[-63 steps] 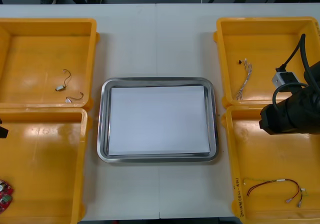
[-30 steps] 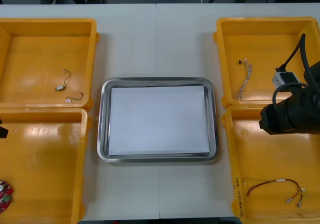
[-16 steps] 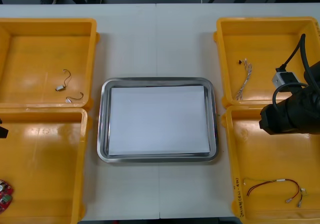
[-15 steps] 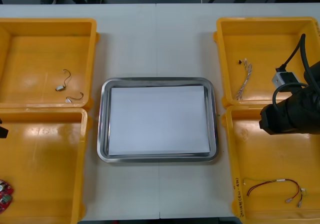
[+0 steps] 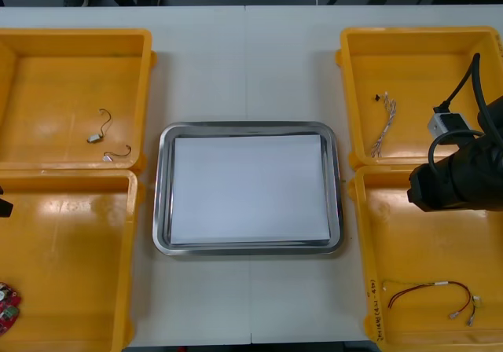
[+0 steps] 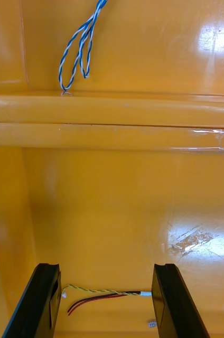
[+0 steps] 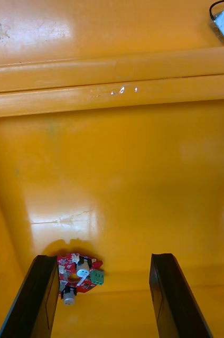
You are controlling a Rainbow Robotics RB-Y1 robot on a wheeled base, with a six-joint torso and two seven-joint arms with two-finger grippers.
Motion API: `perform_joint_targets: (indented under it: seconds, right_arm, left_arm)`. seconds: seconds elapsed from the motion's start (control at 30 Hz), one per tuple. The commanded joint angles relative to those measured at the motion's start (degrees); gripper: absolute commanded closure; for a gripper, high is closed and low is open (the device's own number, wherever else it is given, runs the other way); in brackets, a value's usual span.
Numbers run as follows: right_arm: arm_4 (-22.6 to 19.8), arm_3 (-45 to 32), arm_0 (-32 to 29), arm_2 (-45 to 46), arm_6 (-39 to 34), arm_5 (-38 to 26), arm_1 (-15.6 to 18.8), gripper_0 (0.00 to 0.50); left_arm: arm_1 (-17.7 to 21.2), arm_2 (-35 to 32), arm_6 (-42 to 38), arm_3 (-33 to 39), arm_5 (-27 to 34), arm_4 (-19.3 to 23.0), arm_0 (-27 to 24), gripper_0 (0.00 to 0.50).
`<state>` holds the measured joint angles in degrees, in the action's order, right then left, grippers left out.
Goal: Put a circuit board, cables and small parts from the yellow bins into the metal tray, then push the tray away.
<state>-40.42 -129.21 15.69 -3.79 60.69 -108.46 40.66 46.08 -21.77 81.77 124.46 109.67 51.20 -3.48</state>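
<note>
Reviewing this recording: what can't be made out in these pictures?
Front view: round red circuit board, cut by the left edge.
Front view: black right arm hides part of the near right yellow bin.
Front view: small metal parts in far left yellow bin, too small to identify.
Right wrist view: red and yellow cable ends behind a finger of the open right gripper.
</note>
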Motion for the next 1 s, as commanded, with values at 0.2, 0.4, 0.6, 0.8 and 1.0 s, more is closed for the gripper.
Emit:
perform_joint_targets:
  seconds: [0.2, 0.4, 0.6, 0.8, 1.0]
  right_arm:
    - [-0.1, -0.52, -0.66, 1.68, 0.4, 0.17, -0.23, 0.0]
    - [-0.1, -0.52, -0.66, 1.68, 0.4, 0.17, -0.23, 0.0]
    - [-0.1, -0.52, -0.66, 1.68, 0.4, 0.17, -0.23, 0.0]
    - [-0.1, -0.52, -0.66, 1.68, 0.4, 0.17, -0.23, 0.0]
    - [-0.1, -0.52, -0.66, 1.68, 0.4, 0.17, -0.23, 0.0]
  left_arm:
    - [-0.55, -1.69, -0.73, 1.66, 0.33, -0.48, 1.11, 0.0]
    - [-0.55, -1.69, -0.73, 1.66, 0.33, -0.48, 1.11, 0.0]
    - [-0.55, -1.69, -0.73, 1.66, 0.33, -0.48, 1.11, 0.0]
    - [-1.26, -1.43, -0.91, 0.43, 0.33, -0.4, 3.31, 0.0]
    - [-0.99, -2.22, -1.26, 0.52, 0.33, -0.57, 3.39, 0.0]
